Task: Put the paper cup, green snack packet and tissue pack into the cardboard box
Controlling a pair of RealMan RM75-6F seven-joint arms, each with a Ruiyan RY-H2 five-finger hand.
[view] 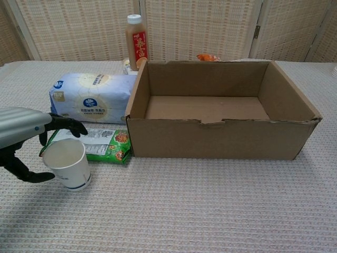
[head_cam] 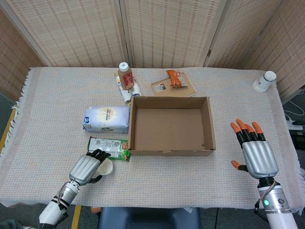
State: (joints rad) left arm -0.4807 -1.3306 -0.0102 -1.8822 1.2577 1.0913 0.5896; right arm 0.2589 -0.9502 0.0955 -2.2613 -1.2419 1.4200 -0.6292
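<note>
White paper cup point(view: 67, 163) is standing upright near the table's point(head_cam: 47, 95) near-left edge, the left robot hand point(view: 21, 138) arching spread around it, touching nothing I can make out, while the right robot hand point(head_cam: 255, 152) is hovering wide.

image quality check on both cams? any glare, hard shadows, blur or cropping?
Head view: even, diffuse light, sharp throughout, no glare, only a faint shadow inside the cardboard box. Chest view: also sharp; soft shadow under the paper cup; the left robot hand is cut off by the left frame edge, and the right robot hand is out of frame.
</note>
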